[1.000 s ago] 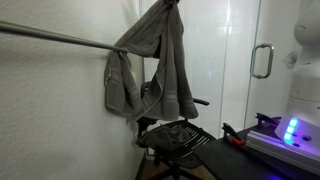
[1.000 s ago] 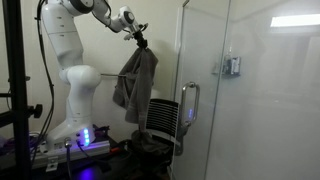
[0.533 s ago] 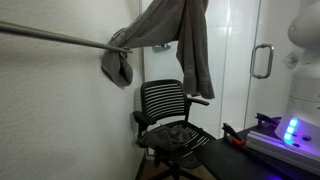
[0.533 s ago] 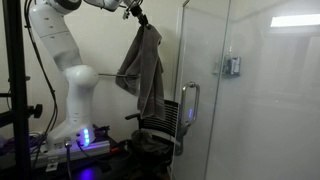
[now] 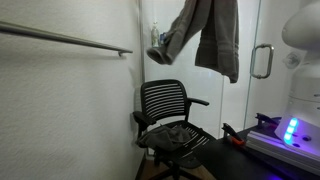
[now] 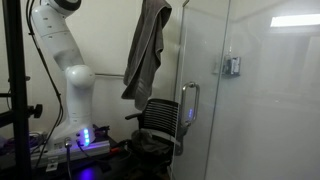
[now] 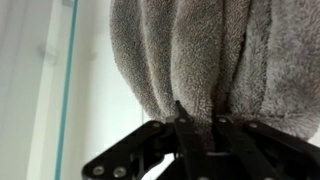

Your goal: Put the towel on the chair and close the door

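Wrist view: gripper (image 7: 197,122), black fingers drawn narrow and pinching a bunched fold of the towel (image 7: 200,50); grey pile fills the frame above the jaws.

Towel, exterior views: a long, limp, wrinkled grey cloth. It hangs in the air above the chair (image 5: 170,115) and apart from it, with its upper end running off the top edge. In an exterior view it hangs above the chair on the door side, and one end trails back toward the wall.

Chair: black, with a slatted backrest and armrests. It stands upright below the towel.

Door (image 5: 245,110): frosted white panel just beyond the chair, with a silver loop handle (image 5: 262,62) above backrest height.

Wall rail (image 5: 65,37): a grey bar on the wall beside the chair, higher than its backrest.

Robot arm (image 6: 65,60): white, rising beside the chair.
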Robot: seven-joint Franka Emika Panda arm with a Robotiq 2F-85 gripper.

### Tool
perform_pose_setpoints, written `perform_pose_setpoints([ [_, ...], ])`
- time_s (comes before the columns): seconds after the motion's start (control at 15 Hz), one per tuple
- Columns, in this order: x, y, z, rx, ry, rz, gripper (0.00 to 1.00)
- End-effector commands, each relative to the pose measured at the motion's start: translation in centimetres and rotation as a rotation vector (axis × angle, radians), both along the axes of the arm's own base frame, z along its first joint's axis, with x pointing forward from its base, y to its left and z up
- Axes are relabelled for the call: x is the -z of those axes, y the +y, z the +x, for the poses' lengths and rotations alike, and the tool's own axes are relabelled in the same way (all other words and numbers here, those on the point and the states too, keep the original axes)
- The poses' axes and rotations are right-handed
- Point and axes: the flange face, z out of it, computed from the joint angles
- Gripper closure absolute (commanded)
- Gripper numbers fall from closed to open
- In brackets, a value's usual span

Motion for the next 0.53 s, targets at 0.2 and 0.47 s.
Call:
perform_pose_setpoints([
  [0.2,5.1,5.2,10.2,-0.136,0.095,-0.083,0.96],
  [0.47,13.9,8.1,16.8,-0.325,0.141,0.067,0.96],
])
